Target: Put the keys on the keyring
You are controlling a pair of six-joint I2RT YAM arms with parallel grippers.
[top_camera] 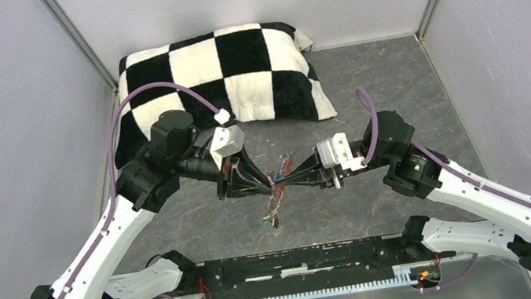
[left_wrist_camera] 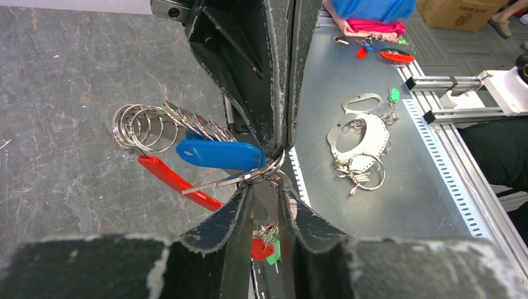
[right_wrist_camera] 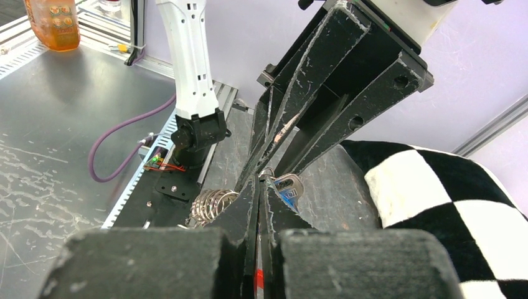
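Grey, marbled stone-look desk [top_camera: 396,90] fills the white-walled cell, with a black-and-white chequered pillow [top_camera: 227,76] lying at twelve o'clock. Both arms reach to the centre, the left from nine o'clock and the right from three, so their tips meet nose to nose above the surface.

Between them hangs the keyring [left_wrist_camera: 143,128], a coiled bundle of thin silvery metal loops. Seen from the left wrist, it fans out toward nine o'clock of the meeting point. A blue-tagged key [left_wrist_camera: 219,154], its tag an oblong of glossy plastic, sits on the loops right at the tips. A red-tagged key [left_wrist_camera: 177,182] with a longer, slimmer tag slants off toward eight o'clock. A small red tag [left_wrist_camera: 261,249] and a small green tag [left_wrist_camera: 274,252] dangle at six o'clock.

The right claw [right_wrist_camera: 258,190] is closed tight, its tips nipping the wire where the tags gather. This looks meant to keep the bundle aloft and steady, with the tags hanging clear.

The left claw [left_wrist_camera: 266,190] stands a little apart, with loops lying at its tips. Whether it bears on the wire cannot be told. Holding the work in mid-air probably lets one side steady the ring while the other takes a fresh grip.
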